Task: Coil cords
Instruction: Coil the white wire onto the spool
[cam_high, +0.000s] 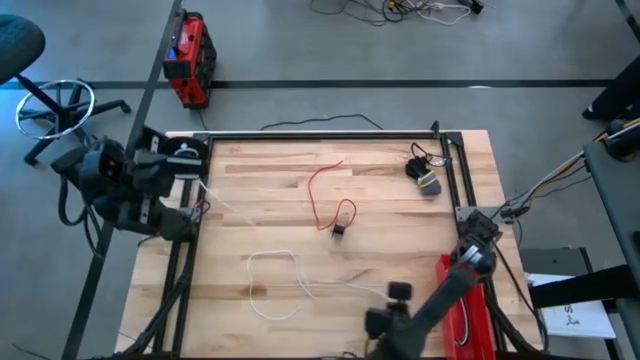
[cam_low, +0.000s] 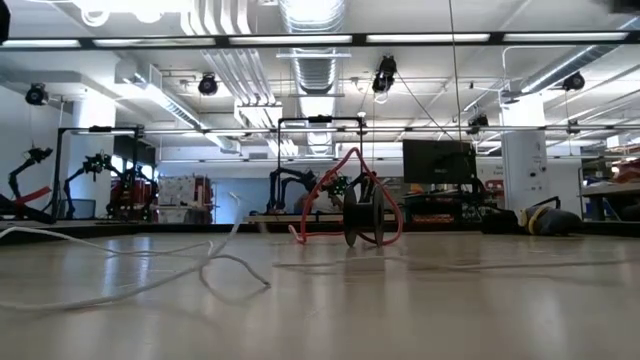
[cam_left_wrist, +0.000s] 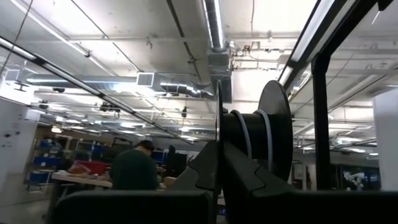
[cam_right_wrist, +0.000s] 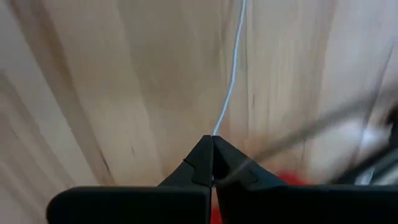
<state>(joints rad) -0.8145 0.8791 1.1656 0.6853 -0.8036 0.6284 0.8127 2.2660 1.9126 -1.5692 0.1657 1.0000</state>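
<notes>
A white cord (cam_high: 275, 275) lies in slack loops on the near-left of the wooden table (cam_high: 380, 210) and shows in the low view as white cord (cam_low: 150, 270). Its far end runs to a black spool (cam_left_wrist: 255, 130) at the table's left edge, on which my left gripper (cam_high: 182, 155) is shut. My right gripper (cam_high: 397, 291), near the front edge, is shut on the white cord's near end. A red cord (cam_high: 322, 190) with a small black spool (cam_high: 338, 232) lies mid-table. A black cord (cam_high: 424, 172) sits bunched at the far right. My left gripper pinches the thin flange (cam_left_wrist: 218, 124) of the black spool between its two fingers. The spool, with turns of white cord on its core, is held up clear of the table at its left edge. My right gripper pinches the white cord (cam_right_wrist: 214, 127) at its fingertips. The fingers come from above, slanting down, and lie along the cord. The cord runs on from them flat over the table top.
A black frame rail (cam_high: 320, 134) runs along the table's far edge, with posts on both sides. A red holder (cam_high: 466, 300) stands at the near right beside my right arm. A red toolbox (cam_high: 188, 58) sits on the floor beyond the table.
</notes>
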